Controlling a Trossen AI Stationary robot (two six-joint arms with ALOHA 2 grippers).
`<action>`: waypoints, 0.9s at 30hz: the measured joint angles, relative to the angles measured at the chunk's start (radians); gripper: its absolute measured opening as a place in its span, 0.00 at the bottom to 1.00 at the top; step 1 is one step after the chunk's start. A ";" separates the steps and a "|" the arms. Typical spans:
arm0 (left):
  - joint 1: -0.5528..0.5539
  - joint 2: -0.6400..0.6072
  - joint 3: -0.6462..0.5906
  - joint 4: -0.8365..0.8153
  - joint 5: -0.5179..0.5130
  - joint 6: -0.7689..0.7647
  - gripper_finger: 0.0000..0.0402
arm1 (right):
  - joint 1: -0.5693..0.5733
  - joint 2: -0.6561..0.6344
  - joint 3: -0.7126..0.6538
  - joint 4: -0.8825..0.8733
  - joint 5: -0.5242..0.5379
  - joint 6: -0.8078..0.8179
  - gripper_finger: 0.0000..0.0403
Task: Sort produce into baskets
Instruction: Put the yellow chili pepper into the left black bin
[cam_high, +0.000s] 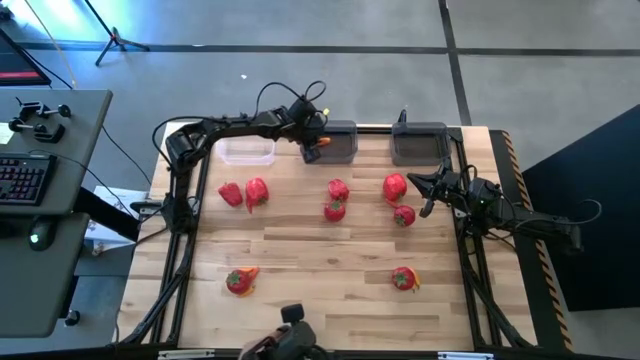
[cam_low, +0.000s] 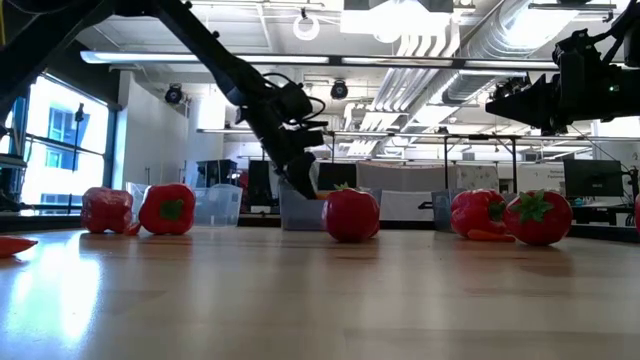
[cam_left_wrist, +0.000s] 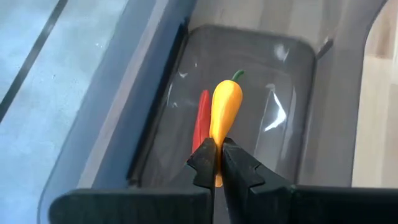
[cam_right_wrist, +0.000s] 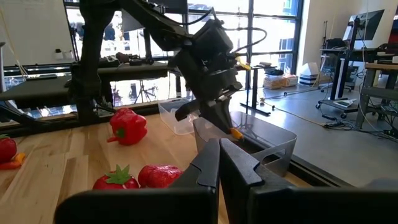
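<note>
My left gripper (cam_left_wrist: 217, 149) is over the middle dark grey basket (cam_high: 338, 140), shut on an orange-yellow chilli (cam_left_wrist: 225, 106). A thin red chilli (cam_left_wrist: 202, 118) lies on that basket's floor. A clear basket (cam_high: 246, 150) stands to its left and a second dark grey basket (cam_high: 420, 143) to its right. My right gripper (cam_right_wrist: 219, 155) is shut and empty above the table's right side, near a red pepper (cam_high: 394, 186) and a tomato (cam_high: 404, 215). My left gripper pinches the orange-yellow chilli's tail end (cam_left_wrist: 217, 140), opposite its green stem (cam_left_wrist: 237, 75), between its two fingertips. The fingers slant down from above and lie along the chilli. The chilli sticks out past the fingertips, clear of the basket's floor.
Two red peppers (cam_high: 243, 192) lie at the left. A pepper (cam_high: 338, 188) and a tomato (cam_high: 334, 210) lie in the middle. A tomato with an orange piece (cam_high: 240, 281) and another tomato (cam_high: 403, 279) lie toward the near edge. Bare wood lies between these groups.
</note>
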 joint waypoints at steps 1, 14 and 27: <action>0.000 0.000 0.000 -0.007 -0.002 0.007 0.02 | 0.000 0.000 0.000 0.000 0.000 0.000 0.00; -0.004 0.000 0.000 -0.020 -0.005 0.032 0.25 | 0.000 0.000 0.000 0.000 0.000 0.000 0.00; -0.035 -0.025 -0.051 0.118 0.021 -0.019 0.02 | 0.000 0.000 0.000 0.000 0.000 0.000 0.00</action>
